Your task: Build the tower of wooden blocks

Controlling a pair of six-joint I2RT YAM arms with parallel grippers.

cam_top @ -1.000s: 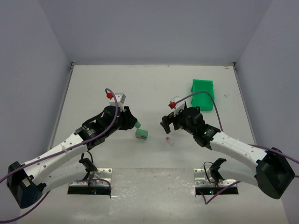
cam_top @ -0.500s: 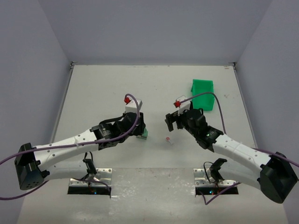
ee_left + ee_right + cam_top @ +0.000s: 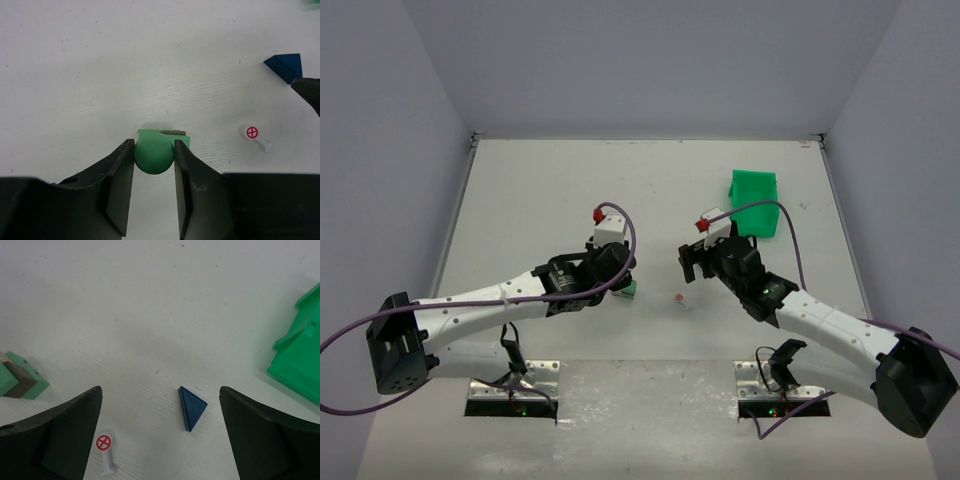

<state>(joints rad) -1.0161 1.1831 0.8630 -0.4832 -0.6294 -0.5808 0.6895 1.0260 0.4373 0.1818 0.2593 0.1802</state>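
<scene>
In the left wrist view my left gripper (image 3: pixel 154 150) is shut on a green round block (image 3: pixel 154 153), which sits between both fingers. Right behind it a light green cube (image 3: pixel 146 133) rests on the table with a tan-brown piece (image 3: pixel 175 133) against it; I cannot tell if the held block touches them. From above, the left gripper (image 3: pixel 618 278) covers part of that cube (image 3: pixel 631 290). A dark blue triangular wedge (image 3: pixel 191 407) lies flat on the table between the wide-open fingers of my right gripper (image 3: pixel 160 407), untouched. From above, the right gripper (image 3: pixel 692 266) hides the wedge.
A bright green plastic bin (image 3: pixel 754 190) lies at the back right, also at the right edge of the right wrist view, bin (image 3: pixel 300 355). A small white sign with a red crossed circle (image 3: pixel 682 299) lies between the two grippers.
The left arm has turned with the green round block and hangs over the light green cube. The right gripper has shifted slightly right and stayed open.
</scene>
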